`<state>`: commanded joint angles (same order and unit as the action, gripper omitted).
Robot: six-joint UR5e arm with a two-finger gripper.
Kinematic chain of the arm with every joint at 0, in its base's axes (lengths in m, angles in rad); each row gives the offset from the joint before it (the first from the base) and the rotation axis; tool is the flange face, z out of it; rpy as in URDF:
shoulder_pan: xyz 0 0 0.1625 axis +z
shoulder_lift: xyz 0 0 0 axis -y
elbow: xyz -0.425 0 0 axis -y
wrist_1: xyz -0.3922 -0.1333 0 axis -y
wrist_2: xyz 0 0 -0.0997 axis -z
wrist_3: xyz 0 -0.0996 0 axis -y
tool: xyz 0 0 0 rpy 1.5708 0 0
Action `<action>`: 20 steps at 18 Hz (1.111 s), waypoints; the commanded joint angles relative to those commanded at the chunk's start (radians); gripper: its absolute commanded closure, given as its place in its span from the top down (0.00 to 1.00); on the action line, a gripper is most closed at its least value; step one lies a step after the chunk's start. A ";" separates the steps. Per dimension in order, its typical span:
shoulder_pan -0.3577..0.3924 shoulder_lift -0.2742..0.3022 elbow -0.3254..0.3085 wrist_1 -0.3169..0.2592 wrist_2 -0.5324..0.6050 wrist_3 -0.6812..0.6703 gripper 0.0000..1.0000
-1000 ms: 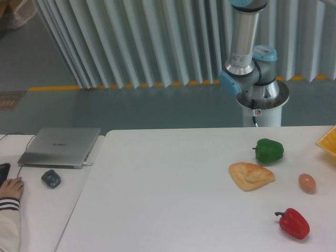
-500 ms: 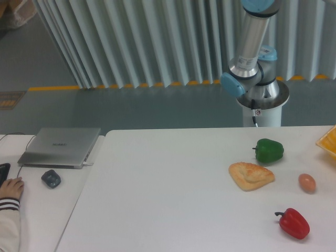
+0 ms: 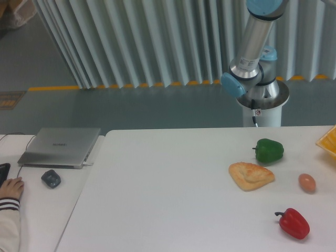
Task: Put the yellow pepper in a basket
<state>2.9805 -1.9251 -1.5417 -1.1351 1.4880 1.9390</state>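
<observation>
One arm link (image 3: 255,37) rises from the pedestal base (image 3: 261,105) behind the table (image 3: 173,194), leaning right and running out of frame at the top; gripper out of view, so its state cannot be told. Basket (image 3: 327,142) corner shows right of the green pepper (image 3: 269,150); yellow pepper not visible.

1. A white table (image 3: 173,194) carries the food on its right part.
2. A green pepper (image 3: 270,150) lies toward the far right.
3. A flat piece of bread (image 3: 250,175) lies just in front of and left of the green pepper.
4. An egg (image 3: 307,182) lies to the right of the bread, apart from it.
5. A red pepper (image 3: 293,223) lies nearest the front edge.
6. A corner of a yellow basket (image 3: 328,142) shows at the right edge.
7. A second table (image 3: 39,210) adjoins on the left, carrying a closed laptop (image 3: 59,146), a mouse (image 3: 51,178) and a person's hand (image 3: 10,187).
</observation>
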 joint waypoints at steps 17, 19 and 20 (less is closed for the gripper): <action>-0.163 0.074 0.003 -0.123 0.012 -0.097 1.00; -0.196 0.100 -0.003 -0.153 0.012 -0.145 1.00; -0.207 0.107 -0.012 -0.156 0.011 -0.166 1.00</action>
<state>2.7735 -1.8178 -1.5538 -1.2916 1.4987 1.7735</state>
